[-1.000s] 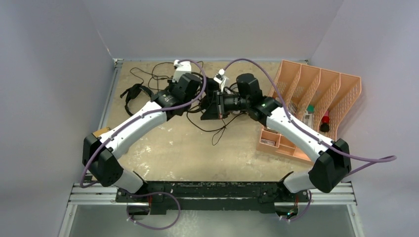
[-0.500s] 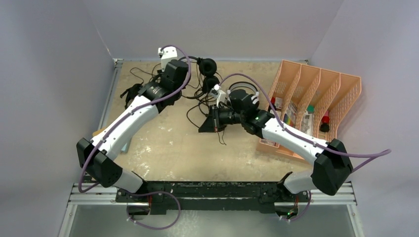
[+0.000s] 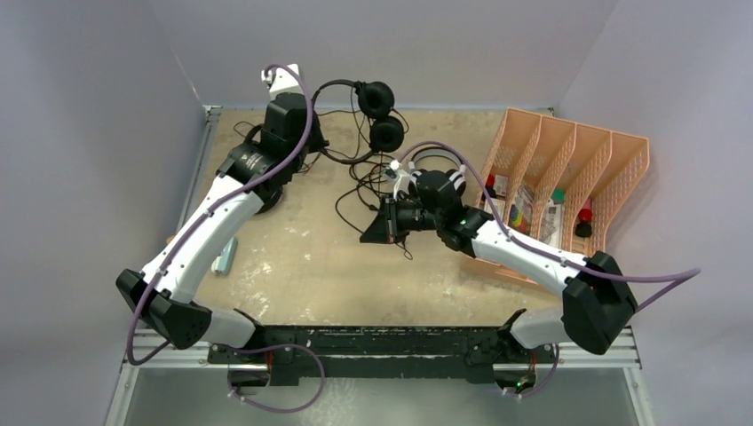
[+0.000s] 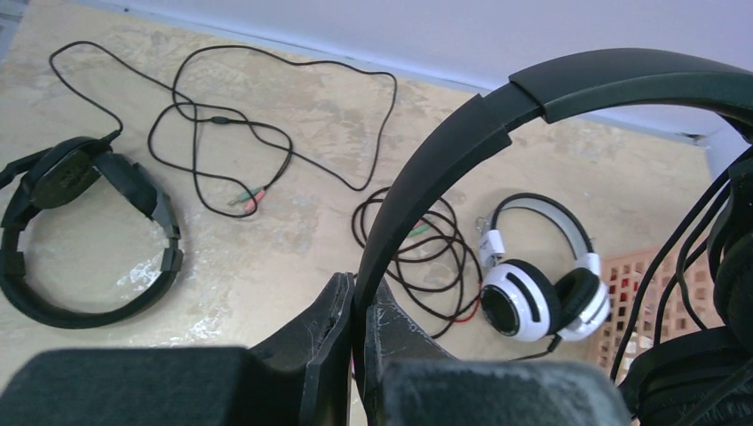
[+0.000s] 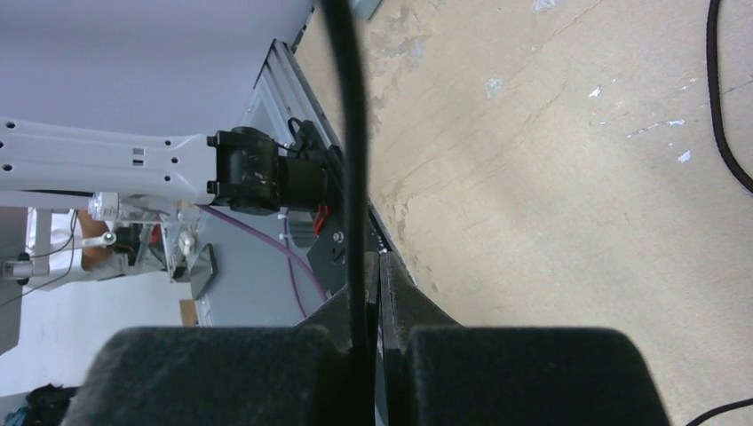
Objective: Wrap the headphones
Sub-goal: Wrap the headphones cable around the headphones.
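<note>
My left gripper is raised at the back left and shut on the headband of the small black round-padded headphones, which hang in the air. My right gripper is shut on a thin black cable that runs straight up out of its fingertips. The white-and-black headphones lie on the table beside a coil of cable, partly under my right arm in the top view. The larger black headphones lie at the left.
An orange file organizer with small items stands at the right. Loose black cable loops lie at the back of the table. A small grey-blue object lies near the left edge.
My left arm has lifted the small black headphones up and back to the left. My right gripper has pulled slightly toward the near side, still pinching the cable.
</note>
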### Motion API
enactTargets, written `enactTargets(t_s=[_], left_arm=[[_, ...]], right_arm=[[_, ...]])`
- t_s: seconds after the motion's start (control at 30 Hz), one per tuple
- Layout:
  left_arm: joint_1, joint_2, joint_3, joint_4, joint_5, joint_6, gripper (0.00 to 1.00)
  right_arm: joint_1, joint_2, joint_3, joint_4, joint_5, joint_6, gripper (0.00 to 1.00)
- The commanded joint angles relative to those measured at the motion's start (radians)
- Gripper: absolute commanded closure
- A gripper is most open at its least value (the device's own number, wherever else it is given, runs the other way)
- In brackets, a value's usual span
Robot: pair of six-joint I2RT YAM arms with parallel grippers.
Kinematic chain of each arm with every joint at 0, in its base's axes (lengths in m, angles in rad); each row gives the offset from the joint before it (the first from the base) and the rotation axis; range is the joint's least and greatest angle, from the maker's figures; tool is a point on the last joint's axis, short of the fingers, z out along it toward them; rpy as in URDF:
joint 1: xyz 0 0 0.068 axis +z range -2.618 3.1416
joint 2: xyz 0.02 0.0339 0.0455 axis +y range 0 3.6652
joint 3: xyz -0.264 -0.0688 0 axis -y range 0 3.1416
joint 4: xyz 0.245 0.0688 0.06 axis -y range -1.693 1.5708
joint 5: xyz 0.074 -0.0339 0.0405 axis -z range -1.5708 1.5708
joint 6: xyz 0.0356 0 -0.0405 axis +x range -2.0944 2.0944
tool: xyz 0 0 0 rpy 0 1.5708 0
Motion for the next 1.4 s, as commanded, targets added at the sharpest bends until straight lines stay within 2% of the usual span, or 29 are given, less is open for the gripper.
enactTargets(t_s=[0.0,0.27,0.53,0.8,0.93,1.13,1.23,1.37], left_arm=[[0.02,-0.063,0.063,0.077,0.086,-0.055,1.0],[0.034,-0.118,0.023,0.121,0.16,-0.07,1.0],[0.046,-0.169,-0.014,0.17,0.236,-0.094,1.0],[0.056,-0.241,-0.091,0.284,0.485,-0.029,1.0],[0.056,-0.271,-0.107,0.303,0.611,0.012,1.0],[0.056,-0.268,-0.112,0.37,0.782,0.001,1.0],[0.056,-0.266,-0.108,0.355,0.892,0.056,1.0],[0.056,-0.291,-0.113,0.247,0.871,0.197,1.0]], right_arm=[[0.005,-0.043,-0.039,0.108,-0.014,0.022,1.0],[0.005,-0.112,-0.102,0.085,0.048,-0.028,1.0],[0.003,-0.185,-0.205,0.202,0.117,-0.071,1.0],[-0.034,-0.201,-0.22,0.203,0.104,-0.077,1.0],[-0.091,-0.212,-0.239,0.197,0.061,-0.071,1.0],[-0.108,-0.162,-0.239,0.227,-0.029,-0.058,1.0],[-0.165,-0.172,-0.238,0.211,-0.06,-0.046,1.0],[-0.237,-0.21,-0.19,0.082,-0.048,-0.082,1.0]])
